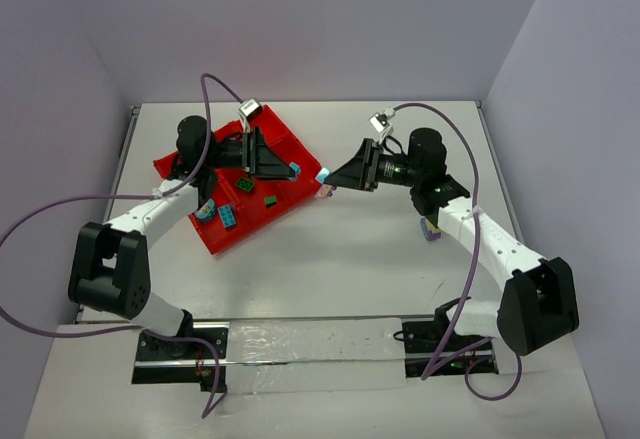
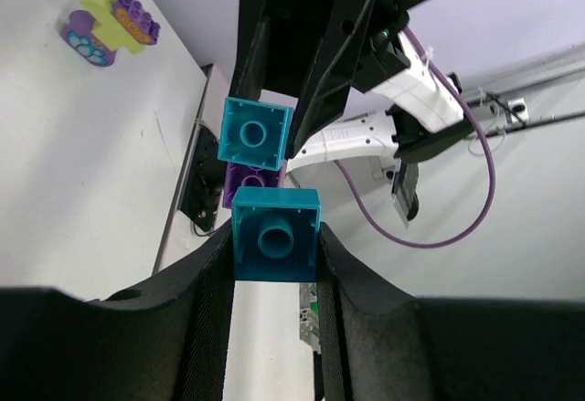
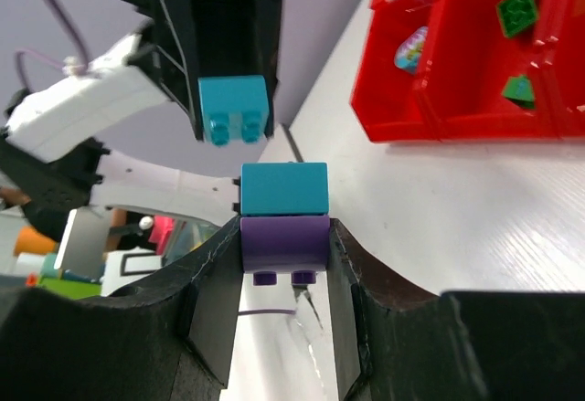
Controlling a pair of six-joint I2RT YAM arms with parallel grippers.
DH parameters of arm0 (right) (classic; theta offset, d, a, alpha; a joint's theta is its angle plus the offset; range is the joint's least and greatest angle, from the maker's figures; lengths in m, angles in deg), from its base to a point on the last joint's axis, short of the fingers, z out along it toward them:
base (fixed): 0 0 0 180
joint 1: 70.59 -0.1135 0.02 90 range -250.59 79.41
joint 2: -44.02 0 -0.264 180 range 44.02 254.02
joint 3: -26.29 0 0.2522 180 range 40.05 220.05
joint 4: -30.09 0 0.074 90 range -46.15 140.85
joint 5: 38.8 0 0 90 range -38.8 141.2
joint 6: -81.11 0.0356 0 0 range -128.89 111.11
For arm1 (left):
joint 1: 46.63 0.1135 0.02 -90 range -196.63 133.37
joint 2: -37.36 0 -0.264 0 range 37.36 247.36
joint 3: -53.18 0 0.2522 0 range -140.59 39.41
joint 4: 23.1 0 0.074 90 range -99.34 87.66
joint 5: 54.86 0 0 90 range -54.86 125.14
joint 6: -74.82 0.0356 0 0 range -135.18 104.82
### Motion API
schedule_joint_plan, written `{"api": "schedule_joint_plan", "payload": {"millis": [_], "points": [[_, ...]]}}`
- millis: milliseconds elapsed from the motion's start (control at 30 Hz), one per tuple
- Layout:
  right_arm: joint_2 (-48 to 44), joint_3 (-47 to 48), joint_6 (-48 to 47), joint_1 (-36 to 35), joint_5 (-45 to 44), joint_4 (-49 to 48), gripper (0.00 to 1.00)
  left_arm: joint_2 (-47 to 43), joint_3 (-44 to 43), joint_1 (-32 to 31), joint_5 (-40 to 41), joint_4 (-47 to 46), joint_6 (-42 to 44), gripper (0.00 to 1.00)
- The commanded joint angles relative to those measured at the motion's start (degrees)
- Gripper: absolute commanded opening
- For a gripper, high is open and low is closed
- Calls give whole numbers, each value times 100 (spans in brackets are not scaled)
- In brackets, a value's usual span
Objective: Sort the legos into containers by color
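Left fingers [image 2: 206,314] pinch teal brick [image 2: 275,235], right fingers [image 3: 215,305] teal-purple stack [image 3: 284,214]; overhead shows specks

Red tray [image 3: 457,127]; teal brick [image 2: 276,235]; purple brick [image 3: 283,241].

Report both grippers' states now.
Left gripper: shut on a teal brick.
Right gripper: shut on a purple brick, second teal brick stacked on it.

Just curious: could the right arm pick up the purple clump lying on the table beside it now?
Probably not yet: the right gripper is shut on a purple-and-teal stack, though the clump lies near.
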State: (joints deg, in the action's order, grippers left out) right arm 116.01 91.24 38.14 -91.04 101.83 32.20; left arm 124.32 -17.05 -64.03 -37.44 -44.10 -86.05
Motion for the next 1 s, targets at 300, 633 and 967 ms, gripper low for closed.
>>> {"api": "schedule_joint_plan", "payload": {"millis": [300, 633, 967], "points": [[-686, 423, -987, 111, -1914, 1835, 0, -1228, -125, 1707, 3853, 5681, 2404, 0], [-625, 447, -1045, 111, -1893, 1850, 0, -1247, 266, 1722, 6238, 6856, 2108, 0], [-677, 369, -964, 111, -1811, 1732, 0, -824, 102, 1722, 6347, 6815, 2182, 66]]}}
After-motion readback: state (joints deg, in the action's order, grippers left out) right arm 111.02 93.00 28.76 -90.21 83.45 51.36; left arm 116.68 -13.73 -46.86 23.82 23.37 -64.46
